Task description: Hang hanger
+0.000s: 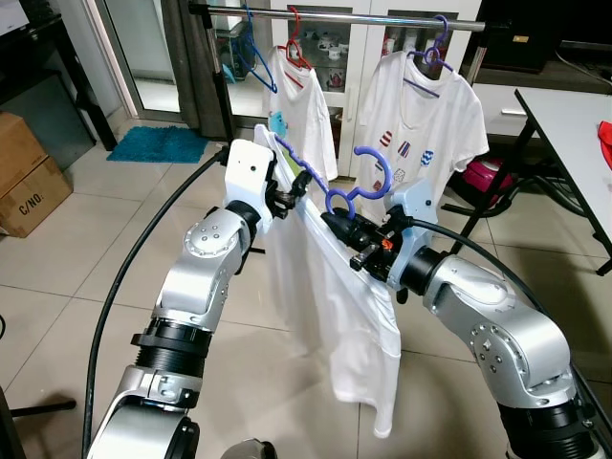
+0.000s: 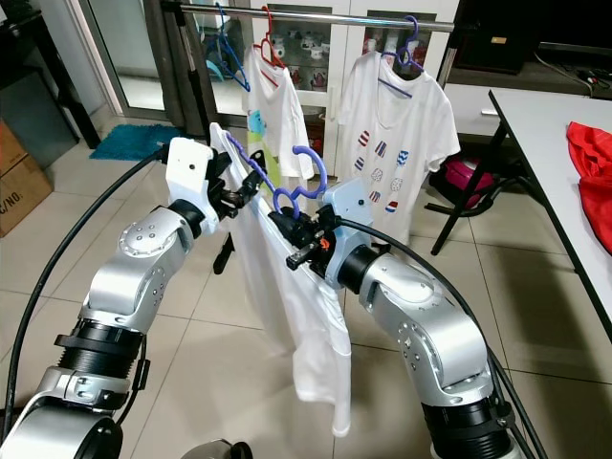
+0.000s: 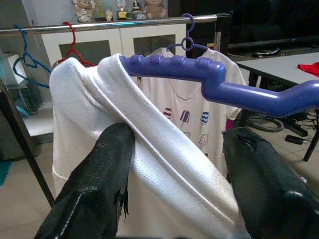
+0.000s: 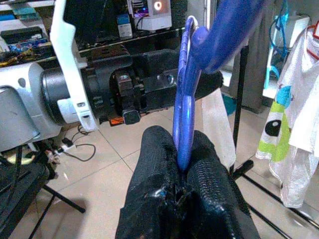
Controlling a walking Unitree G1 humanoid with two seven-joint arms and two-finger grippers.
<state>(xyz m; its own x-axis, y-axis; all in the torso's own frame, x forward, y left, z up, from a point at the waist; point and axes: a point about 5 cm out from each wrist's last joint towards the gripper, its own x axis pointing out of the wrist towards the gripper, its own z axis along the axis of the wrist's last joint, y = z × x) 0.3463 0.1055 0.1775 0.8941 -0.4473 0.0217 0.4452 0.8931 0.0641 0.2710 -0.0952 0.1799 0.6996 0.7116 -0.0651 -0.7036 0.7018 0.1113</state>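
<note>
Below the rail [image 1: 335,16], right fingers [image 4: 164,164] pinch the purple hanger [image 1: 330,186]; left fingers [image 3: 107,164] gape around its shirt [image 1: 335,306].

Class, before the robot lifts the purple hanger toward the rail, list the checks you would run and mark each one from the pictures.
1. Right pincer shut on the purple hanger: ok.
2. Left pincer steadying the white shirt at the shoulder, fingers apart: ok.
3. Shirt seated on both hanger shoulders: cannot tell.
4. Hook free and pointing up: ok.
5. Free space on the rail between the hung shirts: ok.
</note>
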